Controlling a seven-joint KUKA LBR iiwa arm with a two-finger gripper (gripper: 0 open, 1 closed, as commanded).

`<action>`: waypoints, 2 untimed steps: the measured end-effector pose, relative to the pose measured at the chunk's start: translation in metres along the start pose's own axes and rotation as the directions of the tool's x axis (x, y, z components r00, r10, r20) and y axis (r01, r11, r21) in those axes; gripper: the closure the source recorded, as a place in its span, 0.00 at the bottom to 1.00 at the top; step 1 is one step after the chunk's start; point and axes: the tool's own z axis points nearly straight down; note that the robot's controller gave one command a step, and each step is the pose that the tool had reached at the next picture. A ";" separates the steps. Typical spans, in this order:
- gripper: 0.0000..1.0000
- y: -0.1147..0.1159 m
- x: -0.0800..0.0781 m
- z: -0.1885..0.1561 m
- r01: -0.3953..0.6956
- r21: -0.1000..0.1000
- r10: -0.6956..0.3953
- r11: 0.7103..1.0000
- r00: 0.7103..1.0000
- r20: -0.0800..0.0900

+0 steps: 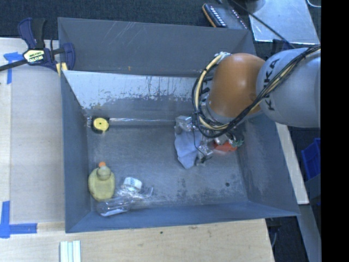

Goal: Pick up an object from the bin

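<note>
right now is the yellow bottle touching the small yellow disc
Apart: the camera view shows bare bin floor between the yellow bottle and the small yellow disc.

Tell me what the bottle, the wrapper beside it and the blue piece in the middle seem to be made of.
Bottle: likely plastic, translucent yellow, slightly glossy.
Wrapper: thin clear plastic film, crumpled, with bright glints.
Blue piece: probably cloth, matt, lying in soft folds.

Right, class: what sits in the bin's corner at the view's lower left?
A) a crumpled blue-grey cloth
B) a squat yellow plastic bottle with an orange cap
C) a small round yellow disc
B: the squat yellow plastic bottle with an orange cap sits in that corner, beside a crumpled clear plastic wrapper.
</note>
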 end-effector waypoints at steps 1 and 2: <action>1.00 0.001 -0.009 -0.001 0.414 0.004 -0.414 0.910 0.910 0.005; 1.00 0.001 -0.008 -0.001 0.413 0.004 -0.413 0.911 0.911 0.005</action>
